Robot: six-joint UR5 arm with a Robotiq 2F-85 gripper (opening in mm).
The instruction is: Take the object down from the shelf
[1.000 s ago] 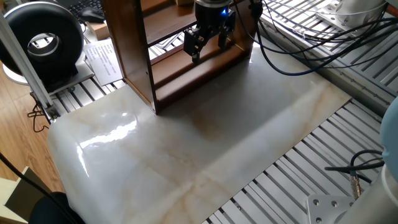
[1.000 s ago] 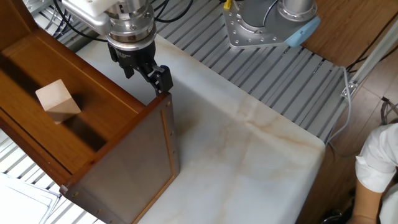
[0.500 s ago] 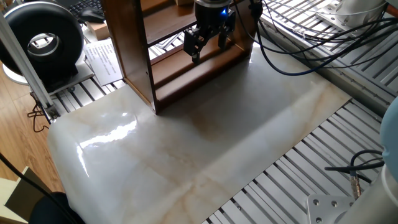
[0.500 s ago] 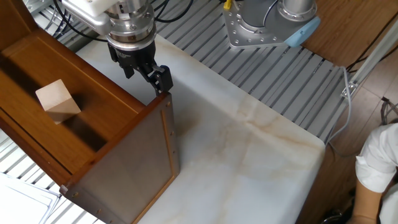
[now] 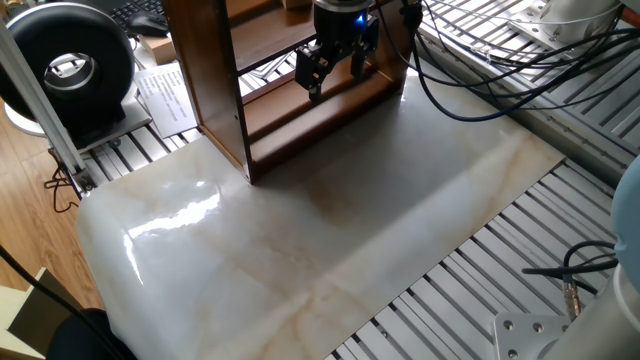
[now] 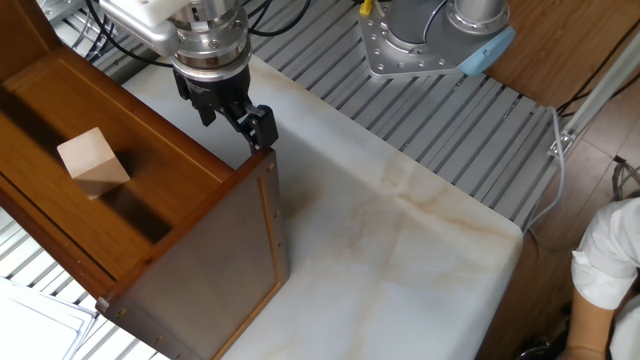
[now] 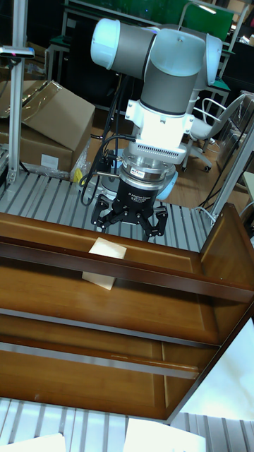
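Observation:
The object point(image 6: 92, 160) is a small light tan block resting on a board of the shelf point(image 6: 190, 250), which is made of glossy dark reddish-brown wood. Seen through the shelf point(image 7: 134, 282) in the tall fixed view, the object point(image 7: 104, 263) lies below and left of my gripper point(image 7: 129, 217). My gripper point(image 6: 233, 112) is open and holds nothing. It hovers at the shelf's open side near one end panel, well apart from the block. In one fixed view the gripper point(image 5: 335, 68) hangs in front of the shelf point(image 5: 215, 90), and I cannot make out the block there.
A white marble tabletop point(image 5: 330, 230) spreads out from the shelf. A black round device point(image 5: 70, 65) and papers point(image 5: 165, 95) sit beside the shelf. Cables point(image 5: 480, 60) trail behind the arm. Also in view are the robot base point(image 6: 430, 40), a cardboard box point(image 7: 42, 120) and a person's sleeve point(image 6: 610, 260).

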